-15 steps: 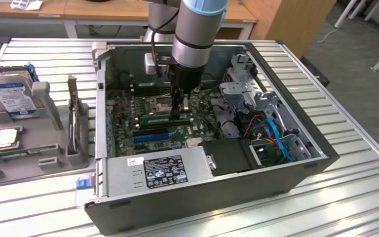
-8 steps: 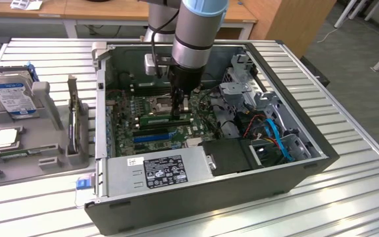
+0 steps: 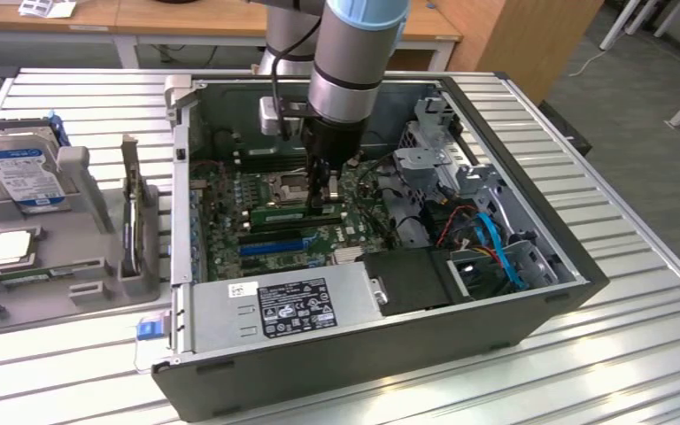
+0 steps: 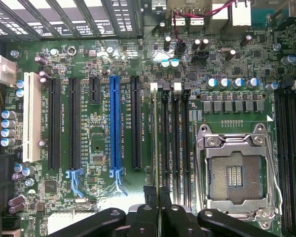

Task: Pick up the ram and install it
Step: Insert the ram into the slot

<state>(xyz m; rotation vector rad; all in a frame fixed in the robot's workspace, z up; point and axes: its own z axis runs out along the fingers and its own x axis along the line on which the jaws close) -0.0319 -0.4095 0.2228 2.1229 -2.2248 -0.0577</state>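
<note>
- Well off to the exterior view's left, a grey tray (image 3: pixel 81 288) on the slatted table (image 3: pixel 636 354) carries one blue-labelled hard drive (image 3: pixel 15 168), one ram and one square silver processor (image 3: pixel 10 248).
- Next comes one open computer case (image 3: pixel 352 372), lying on its side with the motherboard (image 3: pixel 227 226) facing up.
- Inside the case, the arm reaches straight down. The gripper (image 3: pixel 319 200) stands low over the board, just beside the processor socket (image 3: pixel 290 186).
- A second ram (image 3: pixel 297 213) shows, a green stick standing on edge at the memory slots (image 4: pixel 175 143), directly under the gripper.
- Its long axis runs across the exterior view from left to right, level with the board and parallel to the slots.
- The claw's fingers (image 4: pixel 149 197) are drawn almost together, pinching the stick's thin upper edge. How deep it sits in the slot cannot be told.
- The wrist view gives the slot count: one white slot (image 4: pixel 32 123), one blue slot (image 4: pixel 115 123), three long black ones and one short black one.
- The ram lies between the blue slot and the socket.
</note>
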